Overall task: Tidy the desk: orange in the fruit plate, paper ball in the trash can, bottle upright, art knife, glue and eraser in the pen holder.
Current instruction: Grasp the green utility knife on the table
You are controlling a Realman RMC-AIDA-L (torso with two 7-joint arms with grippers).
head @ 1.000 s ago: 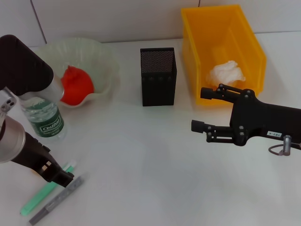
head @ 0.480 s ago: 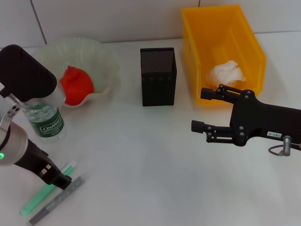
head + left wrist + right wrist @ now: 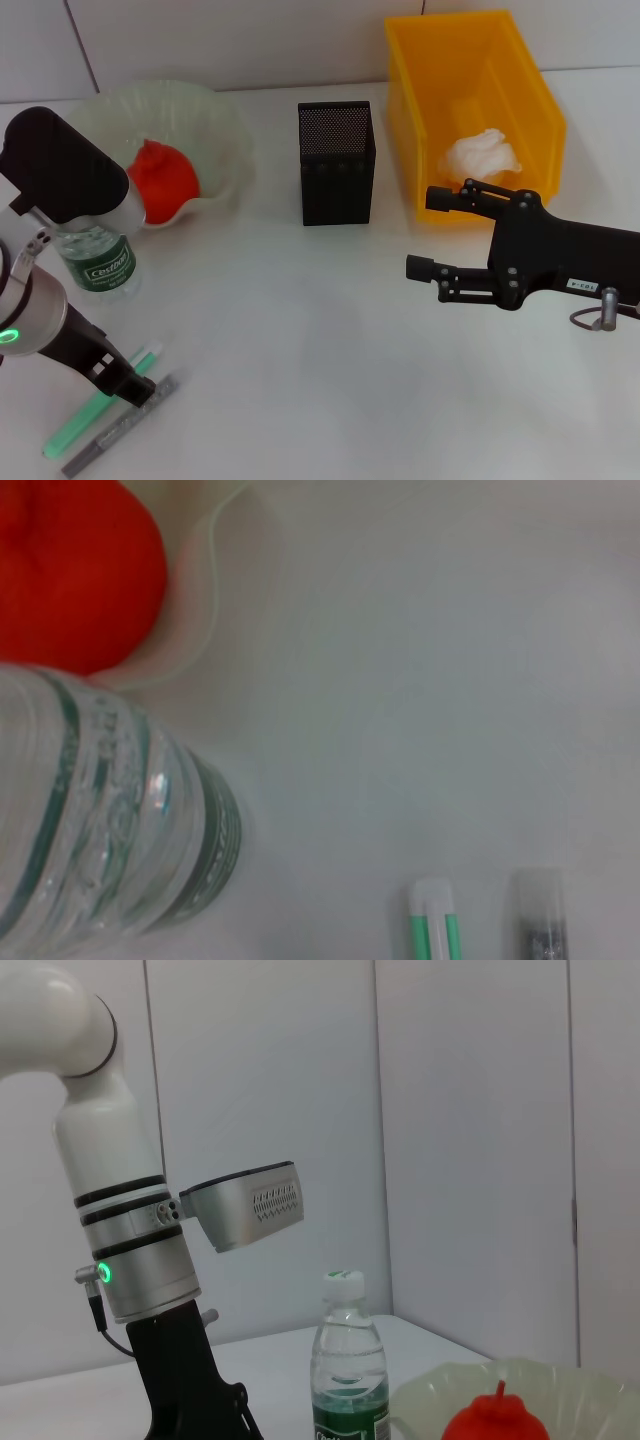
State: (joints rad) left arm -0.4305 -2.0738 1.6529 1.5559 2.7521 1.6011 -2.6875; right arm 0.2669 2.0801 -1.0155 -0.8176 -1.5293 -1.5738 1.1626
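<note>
Bottle [image 3: 97,262] upright beside fruit plate [image 3: 225,130], glue [image 3: 100,403] nearby.

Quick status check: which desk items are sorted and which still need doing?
Done: orange in the fruit plate, paper ball in the yellow bin, bottle upright. Nothing is in hand: right gripper hovers open and empty, and left gripper is over the green stick and grey knife. Both remain outside the pen holder; no eraser seen.

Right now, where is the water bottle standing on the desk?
In the head view the bottle stands upright on the robot's left, just in front of the fruit plate holding the orange, with the left arm above it.
</note>
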